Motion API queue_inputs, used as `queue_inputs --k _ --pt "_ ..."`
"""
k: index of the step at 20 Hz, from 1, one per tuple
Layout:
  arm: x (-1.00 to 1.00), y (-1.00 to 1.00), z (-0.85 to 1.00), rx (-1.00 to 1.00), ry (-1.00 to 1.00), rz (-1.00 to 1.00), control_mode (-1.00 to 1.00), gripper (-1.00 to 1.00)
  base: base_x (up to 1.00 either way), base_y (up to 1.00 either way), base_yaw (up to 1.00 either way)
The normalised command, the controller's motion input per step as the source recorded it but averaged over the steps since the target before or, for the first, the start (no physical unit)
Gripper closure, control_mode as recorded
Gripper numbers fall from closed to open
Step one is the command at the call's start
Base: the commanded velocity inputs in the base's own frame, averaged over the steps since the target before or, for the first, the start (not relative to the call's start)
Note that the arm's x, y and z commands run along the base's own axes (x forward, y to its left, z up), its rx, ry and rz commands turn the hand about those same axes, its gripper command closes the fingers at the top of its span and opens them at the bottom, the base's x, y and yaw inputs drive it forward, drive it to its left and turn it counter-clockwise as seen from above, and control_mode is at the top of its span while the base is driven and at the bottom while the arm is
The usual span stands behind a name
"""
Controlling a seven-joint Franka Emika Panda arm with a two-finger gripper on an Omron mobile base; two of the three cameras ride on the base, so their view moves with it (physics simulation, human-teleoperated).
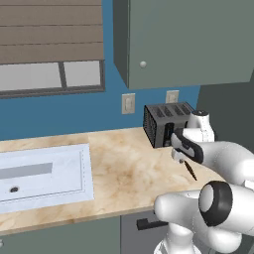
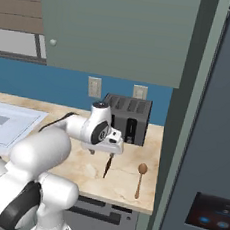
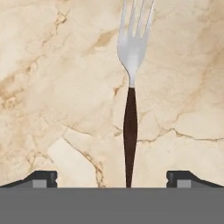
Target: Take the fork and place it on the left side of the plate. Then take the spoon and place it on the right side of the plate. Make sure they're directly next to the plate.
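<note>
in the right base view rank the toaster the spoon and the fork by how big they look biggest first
1. Toaster, clearly largest.
2. Spoon.
3. Fork, though the hand hides its upper part, so spoon versus fork is unsure.

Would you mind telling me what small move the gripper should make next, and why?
Probably lower straight down and close on the fork. The gripper is open, its two fingertips stand on either side of the dark handle, and the fork lies flat on the counter, centred between them and not yet gripped.
</note>
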Motion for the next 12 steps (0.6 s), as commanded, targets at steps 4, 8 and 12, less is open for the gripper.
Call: queue_inputs --k 4,8,12 --pt "0.00 -0.08 -0.55 0.00 -0.04 0.00 -1.00 -1.00 0.00 0.00 0.00" --pt "-0.03 -0.08 -0.23 0.00 -0.09 -0.01 -1.00 -1.00 0.00 0.00 0.00" --pt "0.00 -0.02 0.00 0.00 -0.09 -0.03 -1.00 -1.00 0.00 0.00 0.00"
